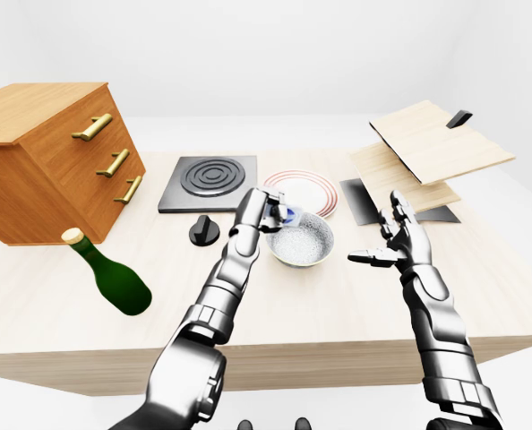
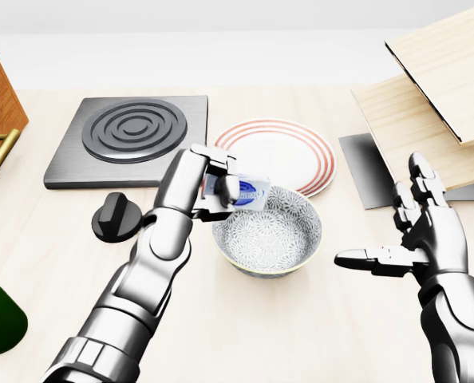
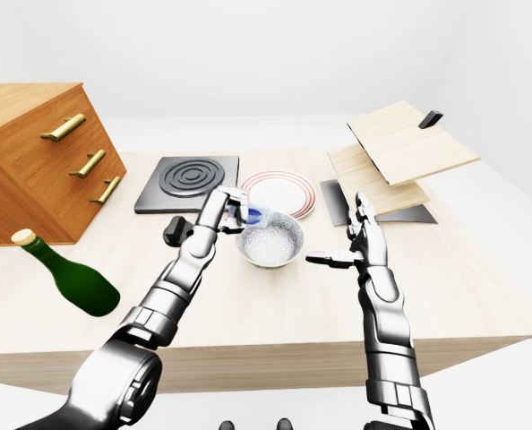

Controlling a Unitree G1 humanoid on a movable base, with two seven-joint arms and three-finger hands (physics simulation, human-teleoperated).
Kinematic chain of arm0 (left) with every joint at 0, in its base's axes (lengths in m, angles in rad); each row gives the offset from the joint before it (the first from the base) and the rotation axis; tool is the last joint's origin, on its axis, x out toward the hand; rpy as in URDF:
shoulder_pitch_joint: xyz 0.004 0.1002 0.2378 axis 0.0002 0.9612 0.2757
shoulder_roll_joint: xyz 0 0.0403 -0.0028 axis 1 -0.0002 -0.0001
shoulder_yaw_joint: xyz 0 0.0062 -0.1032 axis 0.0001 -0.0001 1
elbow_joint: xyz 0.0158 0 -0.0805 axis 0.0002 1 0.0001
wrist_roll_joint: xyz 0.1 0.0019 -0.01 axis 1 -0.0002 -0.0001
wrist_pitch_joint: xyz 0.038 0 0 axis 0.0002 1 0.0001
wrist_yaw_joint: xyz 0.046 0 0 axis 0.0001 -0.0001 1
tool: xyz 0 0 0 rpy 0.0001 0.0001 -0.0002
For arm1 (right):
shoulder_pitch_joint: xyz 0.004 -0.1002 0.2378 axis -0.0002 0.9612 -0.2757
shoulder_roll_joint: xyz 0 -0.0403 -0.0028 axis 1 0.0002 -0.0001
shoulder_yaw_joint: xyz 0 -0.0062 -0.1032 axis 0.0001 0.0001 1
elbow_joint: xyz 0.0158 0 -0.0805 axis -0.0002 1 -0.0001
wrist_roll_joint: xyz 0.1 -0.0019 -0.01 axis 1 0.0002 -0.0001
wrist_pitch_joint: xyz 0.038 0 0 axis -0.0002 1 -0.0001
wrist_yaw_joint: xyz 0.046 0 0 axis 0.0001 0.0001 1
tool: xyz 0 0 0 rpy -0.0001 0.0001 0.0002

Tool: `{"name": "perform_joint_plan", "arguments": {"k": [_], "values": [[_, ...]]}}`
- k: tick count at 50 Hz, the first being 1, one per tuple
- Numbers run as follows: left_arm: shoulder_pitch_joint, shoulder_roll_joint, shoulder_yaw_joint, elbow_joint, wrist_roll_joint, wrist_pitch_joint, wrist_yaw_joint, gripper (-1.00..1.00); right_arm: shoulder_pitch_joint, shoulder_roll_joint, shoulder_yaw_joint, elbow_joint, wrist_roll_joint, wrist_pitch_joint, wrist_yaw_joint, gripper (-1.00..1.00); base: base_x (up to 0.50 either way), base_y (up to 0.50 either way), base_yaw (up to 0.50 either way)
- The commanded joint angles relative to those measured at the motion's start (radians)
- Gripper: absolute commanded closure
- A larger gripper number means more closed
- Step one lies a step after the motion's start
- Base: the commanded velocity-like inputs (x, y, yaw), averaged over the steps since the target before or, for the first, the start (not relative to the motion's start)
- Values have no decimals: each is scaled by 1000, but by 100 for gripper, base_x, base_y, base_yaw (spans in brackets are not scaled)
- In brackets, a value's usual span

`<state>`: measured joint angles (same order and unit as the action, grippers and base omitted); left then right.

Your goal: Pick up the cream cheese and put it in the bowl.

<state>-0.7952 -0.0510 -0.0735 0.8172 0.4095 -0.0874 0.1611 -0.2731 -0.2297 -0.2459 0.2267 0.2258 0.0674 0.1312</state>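
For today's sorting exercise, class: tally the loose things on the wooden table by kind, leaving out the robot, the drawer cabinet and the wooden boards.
Bowl: 1
Plate: 1
Cream cheese box: 1
Green bottle: 1
Hotplate: 1
Black knob: 1
Total: 6

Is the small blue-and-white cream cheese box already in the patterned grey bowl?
Not yet: the cream cheese box is gripped by the left hand above the bowl's left rim.
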Motion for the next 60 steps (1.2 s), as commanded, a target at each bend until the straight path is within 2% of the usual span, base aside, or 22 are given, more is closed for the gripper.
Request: {"name": "perform_joint_plan", "arguments": {"k": [1, 7, 14, 29, 36, 60], "values": [[-23, -36, -14, 21, 149, 0, 29, 100, -1, -2, -1, 12, 4, -5, 7, -100, 0, 0, 0], [-17, -47, -20, 12, 162, 0, 30, 100, -2, -3, -3, 21, 7, -9, 10, -100, 0, 0, 0], [-54, -48, -20, 121, 185, 0, 75, 100, 4, -2, -1, 15, 7, -8, 12, -100, 0, 0, 0], [-107, -68, -25, 242, 226, 0, 131, 100, 20, 3, -2, -4, 9, -5, 21, -100, 0, 0, 0], [-105, -89, -33, 240, 248, 0, 138, 100, 15, 3, -3, 27, 9, -25, 27, -100, 0, 0, 0], [-136, -99, -32, 348, 281, 0, 190, 100, 26, 4, -3, 9, 14, -23, 36, -100, 0, 0, 0]]}}
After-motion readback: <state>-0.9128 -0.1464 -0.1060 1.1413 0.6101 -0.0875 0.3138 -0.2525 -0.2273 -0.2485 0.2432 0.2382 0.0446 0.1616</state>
